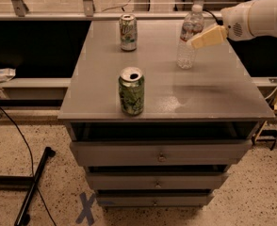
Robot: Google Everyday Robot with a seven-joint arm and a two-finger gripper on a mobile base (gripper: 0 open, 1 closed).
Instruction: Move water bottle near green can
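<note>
The water bottle [185,55] stands upright near the back right corner of the grey bench [214,93]. The gripper [198,41] comes in from the right edge, and its tip is just beside the bottle at label height. I cannot tell if it touches the bottle, but it is spread open. The green can [131,92] stands near the front edge, well apart from the bottle. A paler can [128,32] stands near the back edge.

claw [193,43] right of water bottle [185,56]; green can [131,92] front-left
</note>
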